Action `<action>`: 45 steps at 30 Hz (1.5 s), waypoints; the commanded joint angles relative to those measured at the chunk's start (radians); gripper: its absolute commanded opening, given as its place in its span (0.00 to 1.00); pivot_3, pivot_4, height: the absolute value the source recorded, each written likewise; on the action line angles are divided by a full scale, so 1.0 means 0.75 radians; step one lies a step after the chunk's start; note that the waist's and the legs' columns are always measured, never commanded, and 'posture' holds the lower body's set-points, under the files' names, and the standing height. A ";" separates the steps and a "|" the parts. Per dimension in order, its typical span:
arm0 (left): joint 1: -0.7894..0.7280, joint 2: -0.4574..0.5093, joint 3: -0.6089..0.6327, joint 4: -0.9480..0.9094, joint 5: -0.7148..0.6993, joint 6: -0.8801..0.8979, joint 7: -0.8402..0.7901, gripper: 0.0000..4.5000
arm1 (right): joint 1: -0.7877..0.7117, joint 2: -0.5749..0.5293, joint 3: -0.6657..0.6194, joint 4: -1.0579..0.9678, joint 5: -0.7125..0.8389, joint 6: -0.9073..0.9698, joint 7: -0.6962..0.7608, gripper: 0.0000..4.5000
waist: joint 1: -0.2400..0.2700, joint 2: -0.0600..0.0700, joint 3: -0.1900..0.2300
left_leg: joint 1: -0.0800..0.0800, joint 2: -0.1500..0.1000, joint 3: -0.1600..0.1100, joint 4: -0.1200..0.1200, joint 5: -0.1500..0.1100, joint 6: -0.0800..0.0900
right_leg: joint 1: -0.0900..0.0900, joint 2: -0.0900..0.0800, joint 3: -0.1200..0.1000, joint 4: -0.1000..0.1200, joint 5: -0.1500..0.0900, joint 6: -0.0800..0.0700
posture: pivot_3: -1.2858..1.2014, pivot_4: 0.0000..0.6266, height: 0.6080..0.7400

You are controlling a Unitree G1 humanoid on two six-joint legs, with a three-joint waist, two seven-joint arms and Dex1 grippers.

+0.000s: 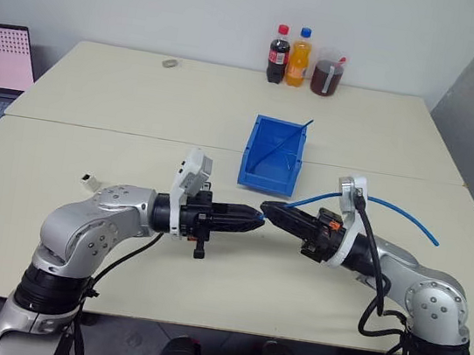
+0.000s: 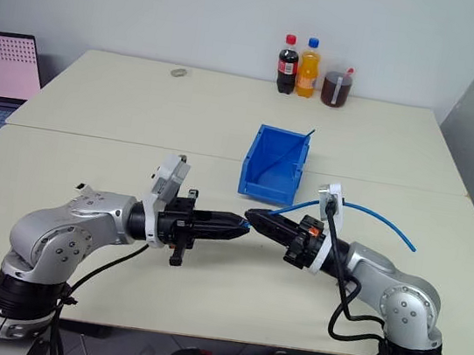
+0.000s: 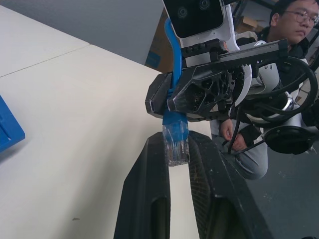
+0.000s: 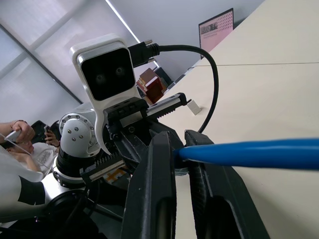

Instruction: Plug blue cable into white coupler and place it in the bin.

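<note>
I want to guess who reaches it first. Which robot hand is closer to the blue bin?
Right. The right gripper sits just in front of the blue bin; the left gripper is beside it, slightly farther back.

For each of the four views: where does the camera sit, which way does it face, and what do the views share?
Left eye view: on the head, looking forward and down at the table and bin; both arms show.
Right eye view: beside it, same scene.
Left wrist view: along the left gripper toward the right gripper, which holds the blue cable.
Right wrist view: along the right gripper, shut on the cable, toward the left arm.
Shared: the cable's plug end between both grippers.
</note>
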 commanded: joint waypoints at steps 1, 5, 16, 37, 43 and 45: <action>-0.001 0.023 0.017 -0.010 0.013 -0.038 -0.012 0.05 | 0.002 -0.029 -0.001 -0.054 -0.072 -0.062 0.024 0.22 | 0.000 0.000 0.000 | 0.000 0.000 0.000 0.000 0.000 0.000 | 0.000 0.000 0.000 0.000 0.000 0.000 | 0.52 0.24 1.00; -0.006 0.028 0.013 0.001 0.016 -0.048 -0.029 0.05 | -0.002 -0.061 -0.020 -0.057 -0.056 -0.047 0.040 0.43 | 0.000 0.000 0.000 | 0.000 0.000 0.000 0.000 0.000 0.000 | 0.000 0.000 0.000 0.000 0.000 0.000 | 0.52 0.24 1.00; -0.026 0.023 -0.002 0.004 0.003 -0.042 -0.052 0.05 | 0.010 -0.140 -0.049 -0.041 0.074 0.023 0.058 0.50 | 0.000 0.000 0.000 | 0.000 0.000 0.000 0.000 0.000 0.000 | 0.000 0.000 0.001 -0.001 0.000 0.000 | 0.52 0.24 1.00; -0.033 0.029 -0.012 -0.001 0.011 -0.045 -0.060 0.05 | -0.046 -0.091 0.003 0.009 0.066 0.046 0.053 0.46 | 0.000 0.000 0.001 | -0.001 0.000 0.000 -0.001 0.000 0.000 | -0.001 0.000 0.000 -0.001 0.000 0.000 | 0.52 0.24 1.00; -0.017 0.034 -0.020 -0.009 0.017 -0.053 -0.067 0.05 | -0.058 -0.072 -0.013 0.020 0.092 0.048 0.033 0.17 | 0.000 0.000 0.001 | -0.001 0.000 0.000 -0.001 0.000 0.000 | -0.001 0.000 0.000 -0.001 0.000 0.000 | 0.52 0.24 1.00; -0.012 0.037 -0.019 -0.007 0.020 -0.056 -0.069 0.05 | -0.057 -0.076 -0.013 0.019 0.095 0.052 0.033 0.10 | 0.000 0.000 0.001 | -0.001 0.000 0.000 -0.001 0.000 0.000 | -0.001 0.000 0.000 -0.001 0.000 0.000 | 0.52 0.24 1.00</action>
